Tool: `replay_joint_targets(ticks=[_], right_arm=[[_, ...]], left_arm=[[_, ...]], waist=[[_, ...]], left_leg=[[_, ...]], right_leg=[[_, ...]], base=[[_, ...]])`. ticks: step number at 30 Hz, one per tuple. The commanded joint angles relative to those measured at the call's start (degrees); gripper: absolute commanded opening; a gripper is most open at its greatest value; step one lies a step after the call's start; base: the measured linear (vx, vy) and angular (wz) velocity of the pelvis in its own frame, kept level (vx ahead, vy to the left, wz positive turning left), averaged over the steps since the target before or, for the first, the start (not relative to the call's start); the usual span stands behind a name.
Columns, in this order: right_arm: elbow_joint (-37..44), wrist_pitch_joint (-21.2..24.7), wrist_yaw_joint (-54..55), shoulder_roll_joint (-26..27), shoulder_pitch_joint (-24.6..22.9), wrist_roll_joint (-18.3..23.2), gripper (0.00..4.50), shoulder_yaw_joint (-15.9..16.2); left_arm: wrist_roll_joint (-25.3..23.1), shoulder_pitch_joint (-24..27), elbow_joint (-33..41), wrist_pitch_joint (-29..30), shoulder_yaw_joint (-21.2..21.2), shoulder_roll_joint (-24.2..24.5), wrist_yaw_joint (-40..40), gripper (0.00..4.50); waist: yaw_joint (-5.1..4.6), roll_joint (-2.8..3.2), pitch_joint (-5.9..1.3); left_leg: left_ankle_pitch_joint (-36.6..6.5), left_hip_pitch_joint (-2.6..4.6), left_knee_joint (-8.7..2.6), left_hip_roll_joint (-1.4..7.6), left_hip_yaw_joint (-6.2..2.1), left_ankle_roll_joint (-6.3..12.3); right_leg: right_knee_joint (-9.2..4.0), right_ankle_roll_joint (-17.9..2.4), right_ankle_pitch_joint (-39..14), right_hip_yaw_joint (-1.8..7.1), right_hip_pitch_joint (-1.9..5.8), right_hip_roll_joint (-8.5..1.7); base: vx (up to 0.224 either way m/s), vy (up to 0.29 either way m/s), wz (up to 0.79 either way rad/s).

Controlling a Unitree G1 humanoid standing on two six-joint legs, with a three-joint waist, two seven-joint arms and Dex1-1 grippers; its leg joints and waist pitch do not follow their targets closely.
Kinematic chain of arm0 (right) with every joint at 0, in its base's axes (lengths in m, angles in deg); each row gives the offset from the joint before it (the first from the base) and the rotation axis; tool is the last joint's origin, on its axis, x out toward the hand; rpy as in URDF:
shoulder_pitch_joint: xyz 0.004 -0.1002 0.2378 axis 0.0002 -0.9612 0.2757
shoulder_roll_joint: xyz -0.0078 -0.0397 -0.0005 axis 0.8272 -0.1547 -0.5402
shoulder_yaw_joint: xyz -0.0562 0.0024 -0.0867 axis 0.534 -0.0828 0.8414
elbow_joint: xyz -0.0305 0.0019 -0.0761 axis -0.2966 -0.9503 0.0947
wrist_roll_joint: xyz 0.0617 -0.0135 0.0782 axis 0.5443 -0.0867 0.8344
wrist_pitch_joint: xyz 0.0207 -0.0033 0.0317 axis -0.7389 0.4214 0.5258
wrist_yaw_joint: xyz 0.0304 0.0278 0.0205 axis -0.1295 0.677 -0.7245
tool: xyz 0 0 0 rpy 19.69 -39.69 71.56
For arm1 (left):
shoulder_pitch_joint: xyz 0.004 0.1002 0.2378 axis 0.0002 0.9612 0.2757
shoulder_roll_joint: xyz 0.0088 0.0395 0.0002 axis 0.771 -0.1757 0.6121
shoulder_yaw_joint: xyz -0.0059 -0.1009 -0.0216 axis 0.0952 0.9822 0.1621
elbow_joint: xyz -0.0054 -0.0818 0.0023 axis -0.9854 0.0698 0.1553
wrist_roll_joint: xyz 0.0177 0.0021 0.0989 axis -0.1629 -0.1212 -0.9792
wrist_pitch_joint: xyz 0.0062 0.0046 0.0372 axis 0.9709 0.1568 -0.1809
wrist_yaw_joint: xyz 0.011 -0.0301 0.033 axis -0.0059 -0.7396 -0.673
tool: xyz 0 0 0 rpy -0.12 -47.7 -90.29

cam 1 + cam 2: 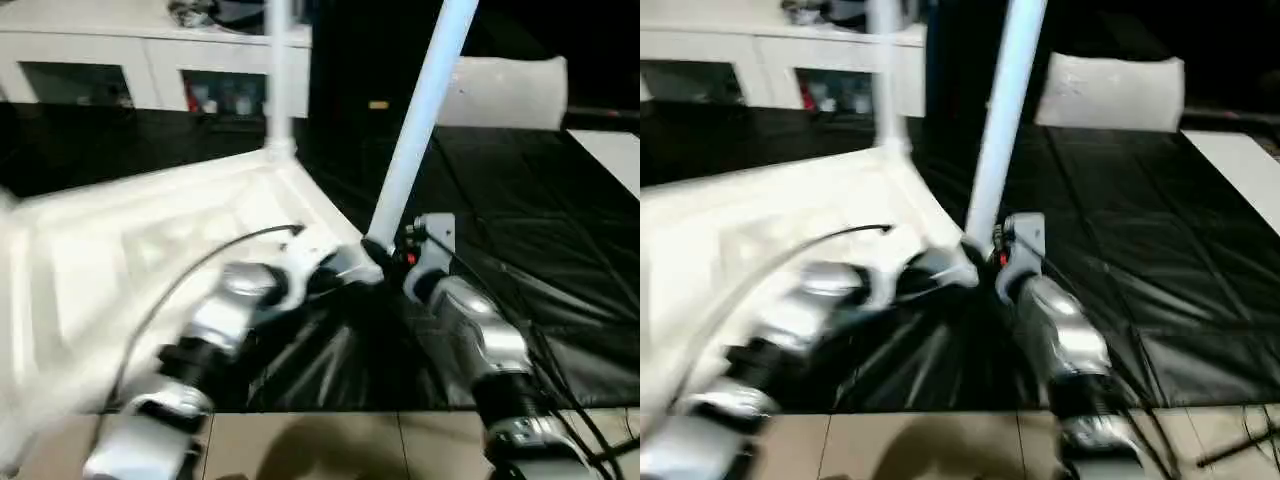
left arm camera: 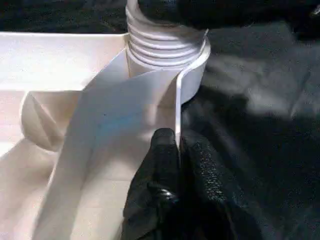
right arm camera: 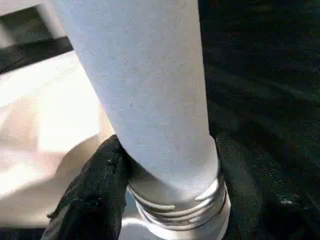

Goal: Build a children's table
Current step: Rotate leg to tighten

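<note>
Gripping the tabletop (image 1: 150, 250) rim at its near corner, the left hand (image 2: 175, 150) is pinched shut. The right hand (image 3: 150, 190) clasps the leg (image 1: 420, 120) in that corner's socket (image 2: 192, 70). The tilted leg could cross-thread or jam.

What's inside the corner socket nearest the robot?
The threaded end of a white leg sits in the corner socket, the right gripper around it. How deep it goes is hidden by the socket wall.
</note>
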Motion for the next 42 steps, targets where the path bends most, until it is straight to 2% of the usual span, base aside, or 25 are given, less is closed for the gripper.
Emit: replay_joint_targets(ticks=[1,6,8,9,10,11,12,13,14,15,16,17,18,19,20,21,22,23,24,26,27,28,32,34,42], right_arm=[[-8.7,4.2,2.4,3.8,-2.0,1.8,2.40,0.5],[-9.8,3.5,5.4,6.2,-1.0,1.2,2.40,-0.2],[-10.4,3.7,6.3,6.5,-1.0,0.9,2.40,-0.8],[-10.5,3.6,6.4,6.5,-1.0,0.9,2.40,-0.9],[-11.2,3.3,6.8,6.6,-0.7,0.7,2.40,-1.2],[-12.1,2.9,7.3,6.6,-0.4,0.4,2.40,-1.5],[-13.0,2.5,7.8,6.6,0.1,0.1,2.40,-1.7],[-13.1,2.6,7.9,6.6,0.1,0.1,2.40,-1.8],[-13.7,2.6,8.3,6.6,0.5,0.3,2.40,-2.3],[-13.9,2.6,8.3,6.7,0.9,0.9,2.75,-3.0],[-13.9,2.5,8.1,6.6,1.2,1.4,3.10,-3.5],[-13.7,1.8,7.8,6.5,1.4,1.6,3.10,-4.0],[-13.7,1.6,7.7,6.5,1.4,1.6,3.10,-4.0],[-13.4,1.1,7.3,6.2,1.5,1.6,3.16,-4.2],[-12.6,0.2,6.5,5.7,1.5,1.9,3.30,-4.6],[-12.6,0.2,6.5,5.7,1.5,1.9,3.45,-4.6],[-12.3,0.0,6.0,5.4,1.5,2.0,3.60,-4.8],[-11.7,-0.6,5.1,4.9,1.4,2.1,3.60,-5.2],[-11.2,-1.1,4.4,4.6,1.1,2.1,3.60,-5.3],[-9.0,-0.8,2.4,3.6,0.2,2.7,3.97,-5.4],[-9.0,-0.8,2.3,3.6,0.2,2.7,3.97,-5.4],[-6.5,-0.6,0.3,2.4,-1.1,2.9,4.01,-4.9],[0.1,0.1,-4.4,-0.2,-4.6,3.8,4.35,-3.5],[3.1,0.6,-6.5,-1.5,-6.3,3.9,4.47,-2.8],[16.5,3.6,-15.9,-9.2,-13.0,5.4,4.47,-0.7]], left_arm=[[2.5,-2.0,1.0,-1.5,-0.4,-4.6,-1.9,0.00],[-0.3,-2.6,0.1,-1.5,-0.8,-2.6,-3.5,0.00],[-0.9,-2.4,0.4,-1.5,-0.9,-1.3,-3.4,0.00],[-0.9,-2.4,0.4,-1.5,-0.9,-1.1,-3.3,0.00],[-1.3,-2.2,0.7,-1.5,-0.9,-0.5,-3.1,0.00],[-1.5,-2.0,0.8,-1.8,-1.0,0.2,-2.7,0.00],[-1.6,-1.9,0.8,-2.0,-1.1,0.8,-2.4,0.00],[-1.6,-1.9,0.8,-2.1,-1.1,0.8,-2.3,0.00],[-1.6,-1.9,0.6,-2.4,-1.1,1.2,-1.9,0.00],[-1.6,-1.9,0.4,-2.9,-1.2,1.5,-1.3,0.00],[-1.7,-1.9,0.2,-3.4,-1.2,1.9,-0.7,0.00],[-1.7,-1.9,0.0,-3.8,-1.3,2.4,-0.1,0.00],[-1.7,-1.9,-0.1,-3.9,-1.4,2.6,0.0,0.00],[-1.6,-1.9,-0.2,-4.2,-1.5,3.0,0.5,0.00],[-1.2,-2.0,-0.4,-4.8,-1.4,4.0,1.3,0.00],[-1.2,-2.0,-0.4,-4.8,-1.4,4.0,1.3,0.00],[-1.1,-2.1,-0.6,-5.2,-1.3,4.4,1.7,0.00],[-1.0,-2.3,-1.0,-5.8,-1.4,5.2,2.5,0.00],[-0.9,-2.3,-1.1,-6.1,-1.5,5.6,3.1,0.00],[-1.0,-2.5,-1.5,-7.2,-1.7,6.9,5.1,0.00],[-1.0,-2.5,-1.6,-7.2,-1.7,6.9,5.1,0.00],[-1.0,-2.7,-2.1,-8.0,-1.6,7.8,6.3,0.00],[-1.2,-3.2,-3.4,-9.5,-1.8,9.9,8.1,0.00],[-1.3,-3.4,-4.0,-10.1,-1.9,10.7,8.8,0.00],[-1.3,-5.1,-7.7,-19.1,-4.0,15.2,19.0,0.00]], waist=[[-1.16,0.79,-0.84],[-1.86,1.85,-0.10],[-0.74,1.07,-0.18],[-0.33,0.74,-0.34],[-0.46,-0.96,-0.32],[-0.37,-0.23,0.31],[-1.04,0.98,-0.04],[-1.04,0.98,-0.04],[-0.37,2.49,-0.43],[0.36,2.68,-0.13],[1.66,0.13,0.06],[1.44,-1.92,0.24],[1.19,-2.75,1.18],[0.65,-2.09,1.50],[2.14,-0.24,-0.59],[2.12,0.45,-1.53],[0.52,-0.10,-1.53],[1.09,1.34,-1.37],[0.59,0.85,-1.19],[-0.01,0.30,-0.34],[-0.01,0.30,-0.34],[-0.06,-0.10,-1.35],[0.86,-0.53,-2.33],[1.30,-0.57,-2.49],[1.37,-0.90,-3.91]], left_leg=[[-37.2,1.87,-5.00,3.08,-2.90,-1.35],[-47.3,1.17,-8.24,4.31,-2.60,-2.55],[-46.8,0.03,-9.91,4.46,-1.21,-3.20],[-44.5,1.71,-8.22,3.50,-1.13,-3.33],[-31.7,4.72,-2.05,0.94,-1.29,-0.50],[-23.7,1.67,-2.45,1.71,-2.59,1.22],[-29.2,-0.23,-5.01,3.24,-3.63,-0.93],[-29.2,-0.23,-5.01,3.24,-3.63,-0.93],[-47.8,-2.78,-10.77,6.46,-4.28,-3.27],[-51.2,-2.78,-11.98,6.39,-3.13,-3.53],[-48.0,-0.04,-11.50,4.59,0.25,-3.04],[-39.9,4.87,-4.29,1.59,0.60,-3.04],[-26.3,9.56,5.45,-1.36,0.66,-1.41],[-16.5,8.09,7.27,-1.70,-0.72,0.42],[-7.9,-2.33,0.23,1.63,-3.88,0.86],[-7.5,-1.55,-2.37,2.90,-3.83,0.40],[-11.5,-0.98,-4.00,4.07,-4.62,1.46],[-18.1,1.62,-4.32,4.22,-3.00,-0.46],[-21.5,1.90,-4.35,3.90,-2.59,-0.97],[-32.4,2.76,-4.13,2.97,-2.39,-1.01],[-32.4,2.76,-4.13,2.97,-2.39,-1.01],[-28.5,1.24,-4.61,3.28,-2.84,0.21],[-12.0,0.23,-4.32,3.63,-1.25,2.75],[-13.4,1.02,-3.89,3.49,-0.38,3.27],[0.4,-1.14,-2.34,2.75,-0.12,7.32]], right_leg=[[-6.71,-2.0,-37.1,0.14,-0.81,-4.01],[-5.11,-1.7,-30.3,-2.29,1.10,-3.01],[-1.83,-3.3,-26.5,-0.06,1.53,-3.20],[-4.30,-2.9,-32.4,0.51,-0.28,-4.15],[-9.67,-1.2,-45.5,0.62,-3.64,-7.44],[-9.88,0.2,-50.4,-0.05,-0.05,-8.94],[-7.80,1.5,-42.8,-2.45,2.28,-6.43],[-7.80,1.5,-42.8,-2.45,2.28,-6.43],[2.99,-2.4,-15.6,-1.79,5.38,-2.88],[4.60,-3.8,-8.2,-1.69,4.33,-1.99],[2.57,-3.4,-21.5,1.07,1.42,-1.59],[-5.80,-0.1,-41.6,0.96,-4.23,-3.14],[-12.70,1.2,-59.7,-0.03,-9.60,-6.75],[-13.43,0.6,-66.9,2.02,-8.58,-9.50],[-6.66,2.1,-50.4,0.73,4.99,-10.80],[-5.44,0.3,-36.7,0.19,4.62,-8.28],[-2.03,-3.6,-16.6,0.14,2.36,-5.35],[-2.66,-7.8,-12.6,0.75,0.10,-5.08],[-2.76,-9.1,-13.7,0.98,-0.26,-4.93],[-5.11,-5.6,-32.7,0.81,-1.21,-5.14],[-5.11,-5.6,-32.7,0.81,-1.21,-5.14],[-5.04,-3.9,-32.3,1.04,0.50,-5.75],[-3.00,-9.8,-14.9,2.15,0.79,-5.47],[-3.43,-10.4,-17.0,2.51,-0.09,-5.10],[-0.38,-14.9,1.5,2.43,1.52,-4.69]], base=[[-0.044,0.057,-0.06],[-0.018,0.023,-0.03],[0.000,0.000,0.00],[0.008,-0.061,0.16],[0.037,-0.067,0.03],[0.037,-0.067,0.03],[0.040,0.007,-0.33],[0.037,0.044,-0.35],[0.037,0.044,-0.35],[0.000,0.000,0.00],[0.011,-0.087,0.29],[0.011,-0.087,0.29],[0.111,-0.132,0.21],[0.151,-0.032,-0.45],[0.151,-0.032,-0.45],[0.114,0.100,-0.52],[0.036,0.062,0.03],[0.036,0.062,0.03],[-0.008,-0.024,0.20],[0.005,-0.030,0.23],[0.000,0.000,0.00],[0.000,0.000,0.00],[0.010,-0.016,0.04],[0.029,-0.027,0.08],[0.027,-0.021,0.02]])
